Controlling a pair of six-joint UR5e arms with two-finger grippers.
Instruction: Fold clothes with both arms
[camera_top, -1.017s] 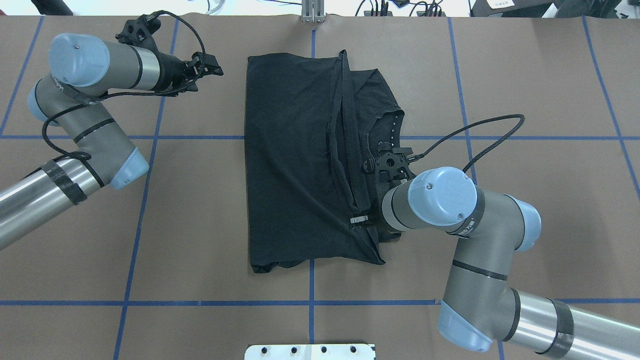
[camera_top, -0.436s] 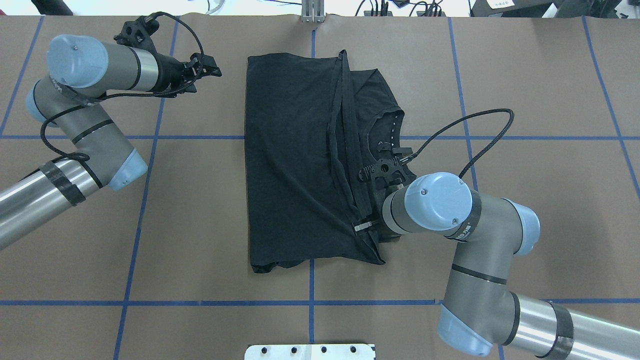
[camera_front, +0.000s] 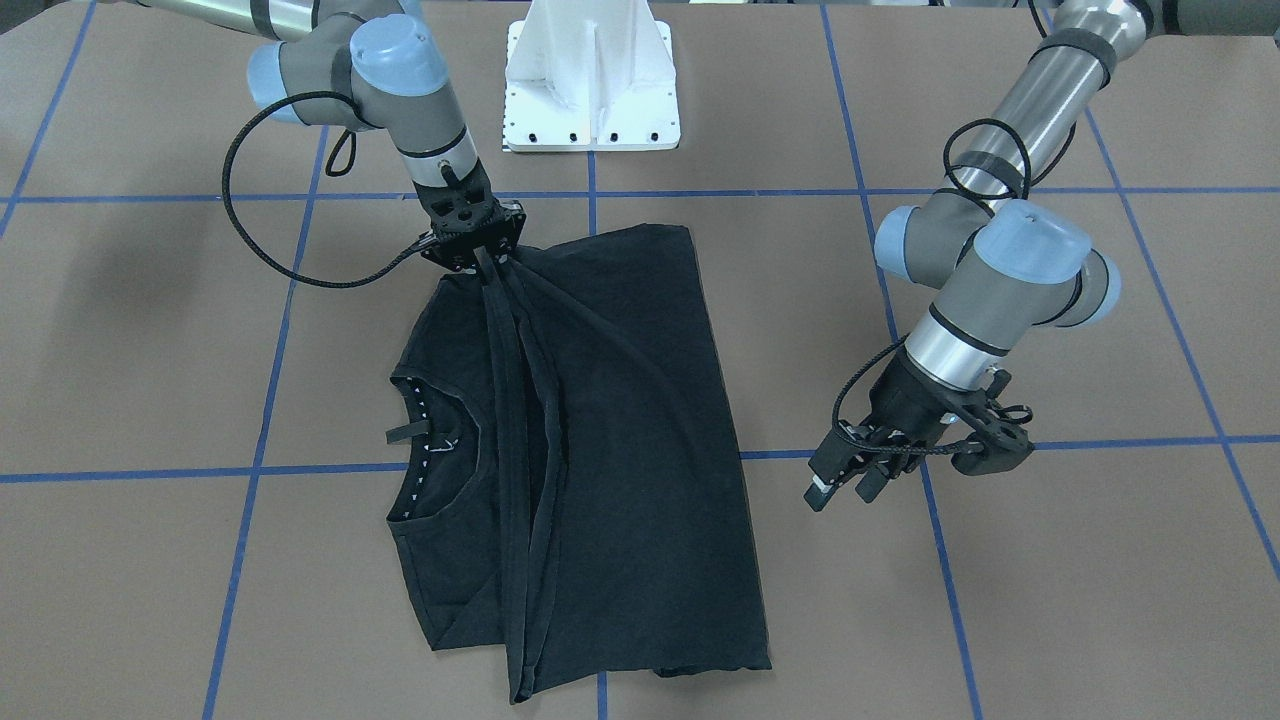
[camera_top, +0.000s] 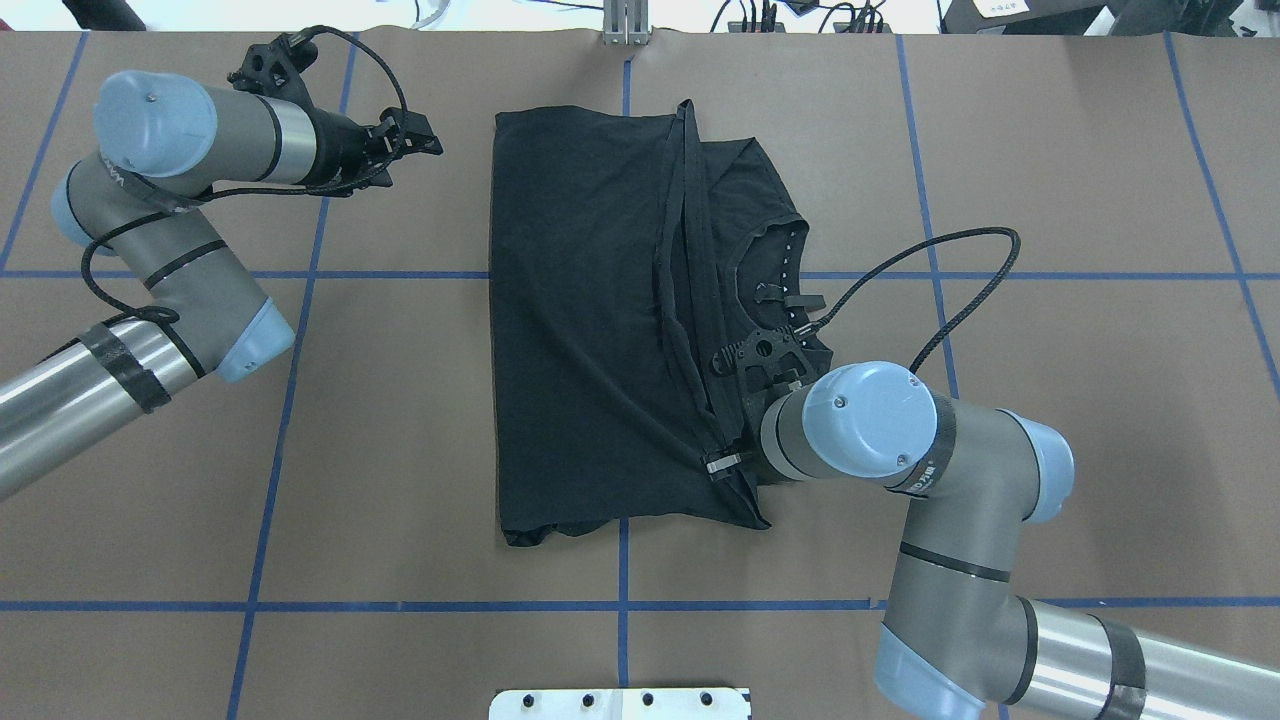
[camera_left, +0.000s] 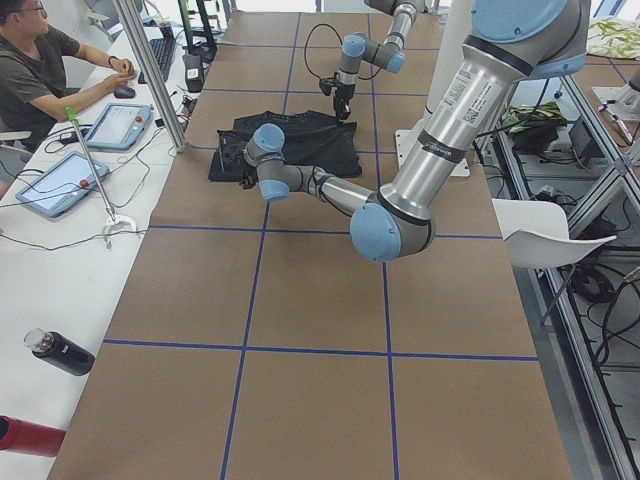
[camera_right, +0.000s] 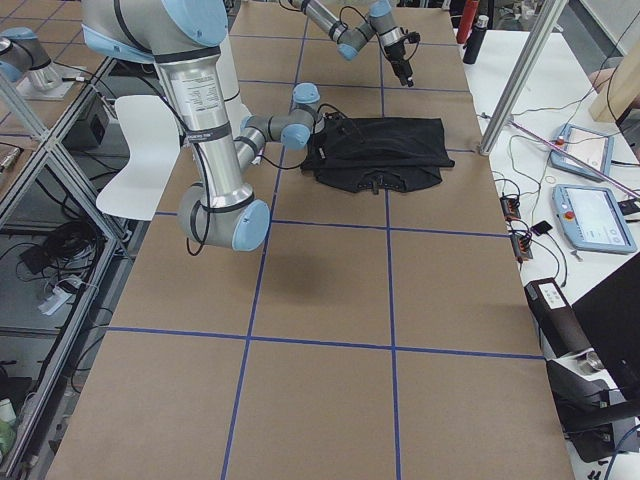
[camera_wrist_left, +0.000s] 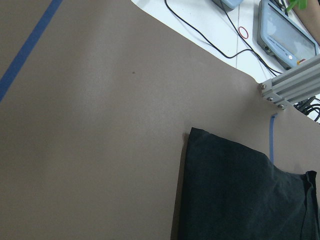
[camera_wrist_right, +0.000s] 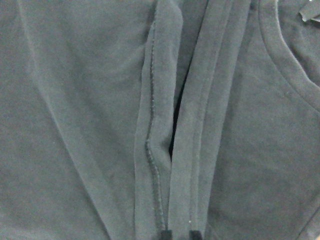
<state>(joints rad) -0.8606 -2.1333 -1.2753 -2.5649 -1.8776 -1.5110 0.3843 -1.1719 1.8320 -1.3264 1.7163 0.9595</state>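
Black T-shirt (camera_front: 620, 420) folded | right gripper (camera_front: 491, 266) closing on its hem | left gripper (camera_front: 842, 490) spread

The T-shirt (camera_top: 580, 330) lies central on the tabletop (camera_top: 1050, 150). The right pincer (camera_front: 492, 262) is near its robot-side edge, the left pincer (camera_front: 842, 488) beside its far left corner, apart.

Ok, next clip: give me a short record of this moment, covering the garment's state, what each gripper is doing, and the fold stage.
garment: black T-shirt, partly folded on the table, no logo showing
collar: exposed, on the robot's right side of the shirt
right gripper: closing on the T-shirt's hem edges near its robot-side end, with fabric still slack
left gripper: open, empty, beside the shirt's far left corner, not touching
stage: fold under way, with only the right arm on the cloth
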